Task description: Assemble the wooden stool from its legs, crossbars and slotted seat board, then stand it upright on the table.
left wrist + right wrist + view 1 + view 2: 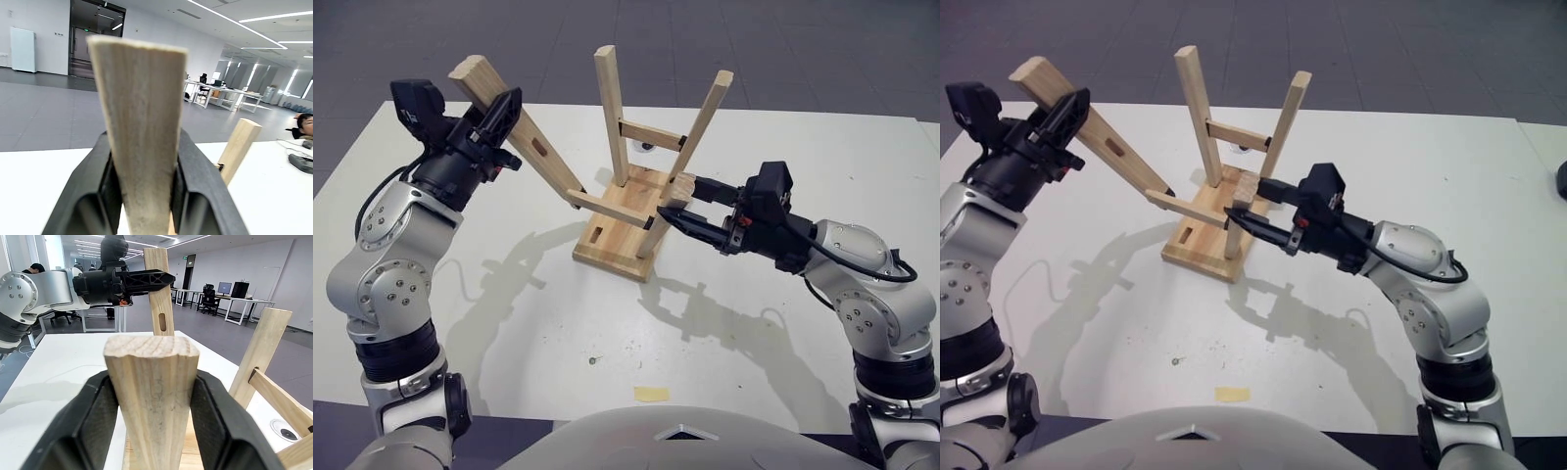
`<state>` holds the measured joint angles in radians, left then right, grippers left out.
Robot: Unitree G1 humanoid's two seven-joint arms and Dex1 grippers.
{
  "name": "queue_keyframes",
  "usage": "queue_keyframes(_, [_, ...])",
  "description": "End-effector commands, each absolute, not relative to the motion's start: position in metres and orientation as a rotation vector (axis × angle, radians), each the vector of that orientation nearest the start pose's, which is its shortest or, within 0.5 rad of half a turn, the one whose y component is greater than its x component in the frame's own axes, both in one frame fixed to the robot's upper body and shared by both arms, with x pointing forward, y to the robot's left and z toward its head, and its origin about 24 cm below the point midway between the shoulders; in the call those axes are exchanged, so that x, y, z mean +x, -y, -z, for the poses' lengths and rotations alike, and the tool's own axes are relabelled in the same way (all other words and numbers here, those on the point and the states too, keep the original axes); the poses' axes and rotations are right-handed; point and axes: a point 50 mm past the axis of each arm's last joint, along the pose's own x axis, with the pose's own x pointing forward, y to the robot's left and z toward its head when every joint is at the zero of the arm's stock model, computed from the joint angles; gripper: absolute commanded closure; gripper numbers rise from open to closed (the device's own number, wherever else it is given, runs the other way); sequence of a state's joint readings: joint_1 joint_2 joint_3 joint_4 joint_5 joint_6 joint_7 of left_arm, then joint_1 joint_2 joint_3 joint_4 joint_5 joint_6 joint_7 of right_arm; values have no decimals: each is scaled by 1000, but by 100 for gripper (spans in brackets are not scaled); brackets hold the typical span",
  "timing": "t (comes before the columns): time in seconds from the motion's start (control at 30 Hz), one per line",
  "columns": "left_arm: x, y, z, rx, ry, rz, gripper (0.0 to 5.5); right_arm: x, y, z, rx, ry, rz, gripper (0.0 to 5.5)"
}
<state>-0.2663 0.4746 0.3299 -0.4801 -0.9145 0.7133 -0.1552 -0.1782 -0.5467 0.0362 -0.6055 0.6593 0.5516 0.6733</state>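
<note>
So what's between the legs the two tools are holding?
A crossbar runs from the tilted leg in the left tool to the other leg in the right tool, over the seat board; left eye view shows it.

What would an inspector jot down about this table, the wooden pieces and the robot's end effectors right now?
Surface: white table, with a round grommet by the far legs.
Job's things: seat board lies flat on the table; far legs stand up from it, joined by a crossbar; stool not yet upright.
Clutter: yellowish scrap near the front edge; small dark speck.
End effectors: left end effector shut on the tilted leg; right end effector shut on the near leg.
Cables: black cable along the right arm.
Surroundings: grey tiled floor; office desks behind.
</note>
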Motion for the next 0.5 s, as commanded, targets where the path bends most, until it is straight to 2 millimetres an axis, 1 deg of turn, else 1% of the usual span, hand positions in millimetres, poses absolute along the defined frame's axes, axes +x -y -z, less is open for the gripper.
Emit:
queue_keyframes(0.03, [250, -196, -193, -292, 87, 438, 448, 220, 132, -162, -102, 59, -998, 342])
queue_keyframes(0.13, [247, -187, -188, -342, 56, 451, 448, 216, 130, -159, -103, 56, -963, 342])
queue_keyframes(0.23, [252, -181, -180, -387, 23, 427, 448, 214, 128, -157, -88, 58, -936, 342])
queue_keyframes(0.33, [261, -185, -171, -368, 8, 364, 448, 215, 126, -157, -78, 64, -926, 342])
queue_keyframes(0.4, [271, -189, -167, -396, 10, 330, 448, 215, 126, -156, -71, 63, -918, 342])
queue_keyframes(0.5, [282, -188, -160, -400, -1, 332, 448, 215, 124, -155, -67, 63, -922, 342])
